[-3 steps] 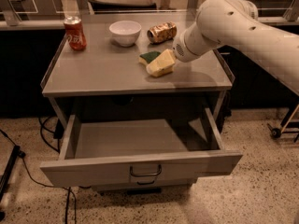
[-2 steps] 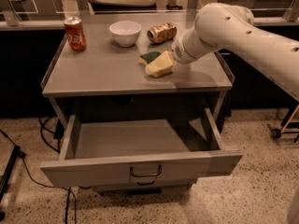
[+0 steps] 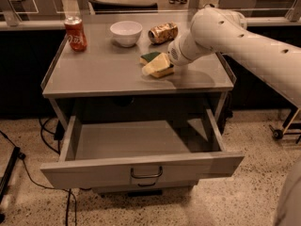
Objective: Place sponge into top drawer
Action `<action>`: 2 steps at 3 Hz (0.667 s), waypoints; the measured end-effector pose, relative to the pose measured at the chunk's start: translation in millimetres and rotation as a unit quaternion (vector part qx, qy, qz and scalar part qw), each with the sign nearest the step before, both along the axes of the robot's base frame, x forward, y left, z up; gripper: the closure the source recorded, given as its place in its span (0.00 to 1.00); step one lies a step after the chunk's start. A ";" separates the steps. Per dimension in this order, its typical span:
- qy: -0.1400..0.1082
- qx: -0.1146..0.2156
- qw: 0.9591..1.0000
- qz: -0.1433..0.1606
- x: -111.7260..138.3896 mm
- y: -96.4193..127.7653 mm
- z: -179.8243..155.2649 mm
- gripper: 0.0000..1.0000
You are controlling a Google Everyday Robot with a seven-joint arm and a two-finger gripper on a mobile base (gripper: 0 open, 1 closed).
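Note:
The sponge (image 3: 149, 57) lies on the table top (image 3: 103, 69), right of centre. Its dark green top shows at the far left edge, and the rest is pale yellow. My gripper (image 3: 158, 66) is white. It comes in from the right on the white arm (image 3: 225, 32) and sits low on the right side of the sponge, touching it. The top drawer (image 3: 141, 171) is pulled out wide below the table. Its grey floor (image 3: 136, 138) is bare and its curved handle (image 3: 146, 173) is at the front centre.
A red soda can (image 3: 75, 33) stands at the table's back left. A white bowl (image 3: 126, 33) and a brown can lying on its side (image 3: 163, 32) are at the back. Cables (image 3: 28, 173) run on the floor at left. A cart wheel (image 3: 277, 133) is at right.
The arm has shifted slightly to the left. The gripper stays at the sponge, and the drawer and the other objects have not moved.

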State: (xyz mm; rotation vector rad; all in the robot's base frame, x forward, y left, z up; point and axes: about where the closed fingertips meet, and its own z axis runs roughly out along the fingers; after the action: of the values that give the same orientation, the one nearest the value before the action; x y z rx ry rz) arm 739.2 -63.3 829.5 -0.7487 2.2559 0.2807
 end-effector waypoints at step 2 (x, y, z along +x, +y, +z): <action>0.022 -0.025 0.999 0.004 -3.1 6.0 -20.9 0.12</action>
State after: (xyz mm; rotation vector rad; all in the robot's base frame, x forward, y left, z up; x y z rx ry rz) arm 736.1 -57.2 808.6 -0.7854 2.3081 0.2488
